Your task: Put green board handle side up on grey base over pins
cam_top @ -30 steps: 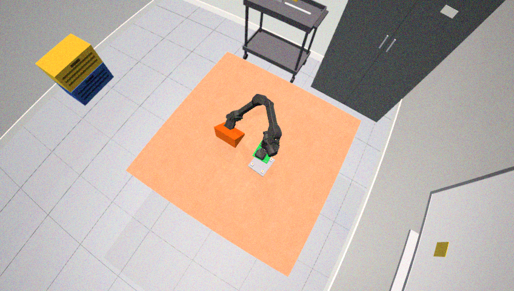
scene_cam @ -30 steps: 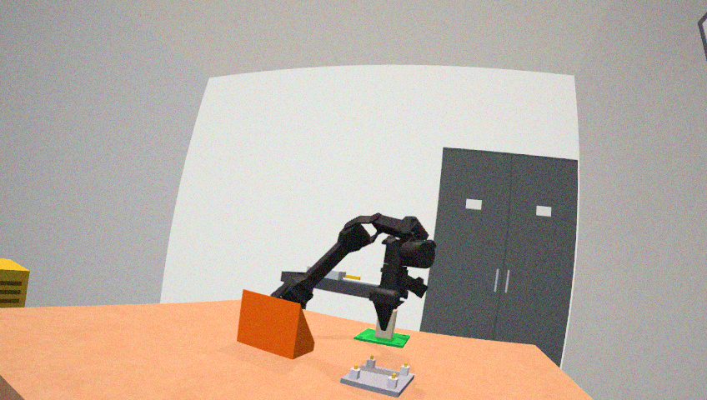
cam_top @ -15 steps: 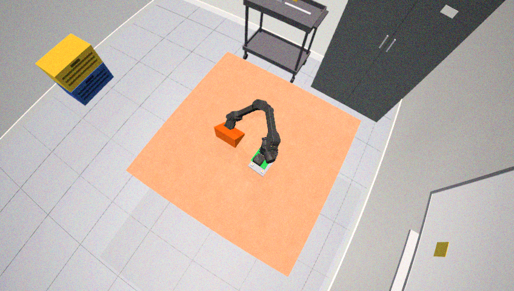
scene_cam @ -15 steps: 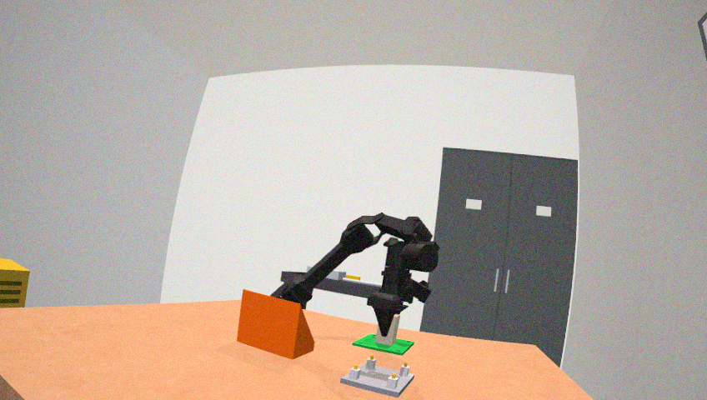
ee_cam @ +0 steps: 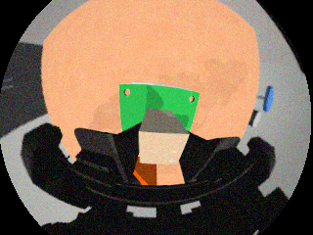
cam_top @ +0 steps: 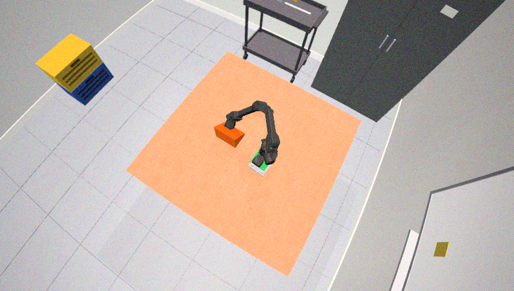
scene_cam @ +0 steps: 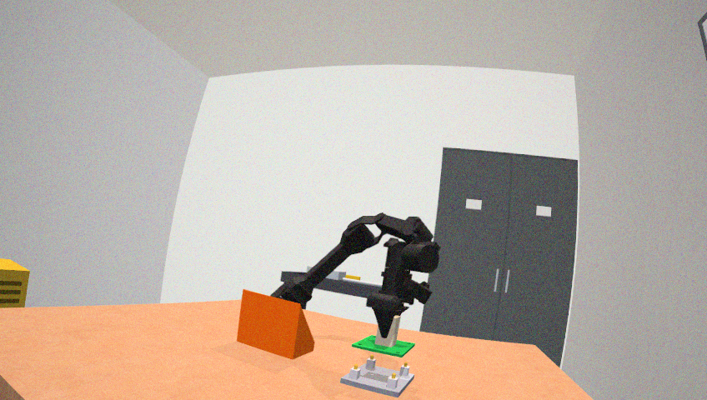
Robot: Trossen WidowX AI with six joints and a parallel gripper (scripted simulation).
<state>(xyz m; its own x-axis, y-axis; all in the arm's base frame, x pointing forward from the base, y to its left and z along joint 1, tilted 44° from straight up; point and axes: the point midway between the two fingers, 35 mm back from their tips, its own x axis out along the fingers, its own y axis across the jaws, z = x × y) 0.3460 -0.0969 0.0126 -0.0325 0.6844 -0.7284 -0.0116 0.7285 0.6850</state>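
On my far left in the top view, a yellow crate (cam_top: 66, 59) (scene_cam: 12, 285) sits on a blue crate (cam_top: 90, 84). Next comes the orange wedge-shaped block (cam_top: 228, 135) (scene_cam: 270, 324) on the tabletop (cam_top: 202, 202) (scene_cam: 173, 347) (ee_cam: 152, 44), beside the foot of my black arm (cam_top: 270, 122) (scene_cam: 324, 262). To the right of the block, my gripper's (cam_top: 263, 160) (scene_cam: 388, 334) (ee_cam: 163, 147) fingers are clamped on the beige square handle (scene_cam: 392, 332) (ee_cam: 163, 147). The green board (cam_top: 265, 166) (scene_cam: 364, 344) (ee_cam: 134, 110) hangs level from it, handle up, above the grey base (cam_top: 262, 173) (scene_cam: 369, 384). In the exterior view I see a gap between the board and the four gold-tipped posts, so no pin is through a hole. Farther right stands the dark two-door cabinet (cam_top: 364, 54) (scene_cam: 476, 247).
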